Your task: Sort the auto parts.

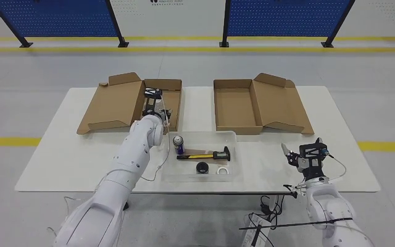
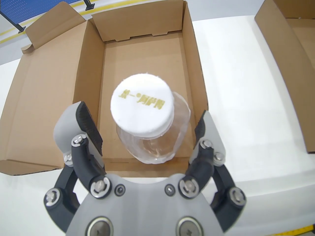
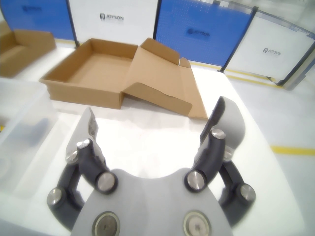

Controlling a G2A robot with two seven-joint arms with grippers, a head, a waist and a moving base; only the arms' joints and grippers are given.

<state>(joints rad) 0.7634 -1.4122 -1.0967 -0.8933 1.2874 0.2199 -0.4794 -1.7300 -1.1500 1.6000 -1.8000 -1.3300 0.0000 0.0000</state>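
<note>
- Nearest me, the left pincer (image 2: 142,111) is spread wide, with one pad on each side of a white cap (image 2: 142,103). As far as I can see, neither pad touches it, so it is pinching nothing.
- That cap tops a clear bottle (image 2: 157,146), which stands upright on the floor of the left box (image 2: 145,57), directly beneath the pincer. Its long axis runs upright, at a steep slant to the pincer's own approach line, and it stands close to the box wall on the wrist side.
- My judgement is that the bottle is set down and free, so the coming move turns on that slant. A straight pull back along the approach line should clear it, while any sideways drift risks a pad clipping the cap and tipping the bottle.
- The right pincer (image 3: 155,108) is also spread and empty, above bare table. The right box (image 3: 96,67) lies ahead of it and the tray (image 3: 22,104) is off to one side.
- From the top view, the tray holds a blue can (image 1: 178,144), a long yellow-and-black tool (image 1: 203,154) lying crosswise, a black ring (image 1: 202,167) and a white roll (image 1: 222,171).
- I judge the left pincer nearer the can and the right pincer nearer the roll.
- The cap carries yellow print, and the panels (image 3: 192,20) beyond the right box bear a logo. I leave both unread.
</note>
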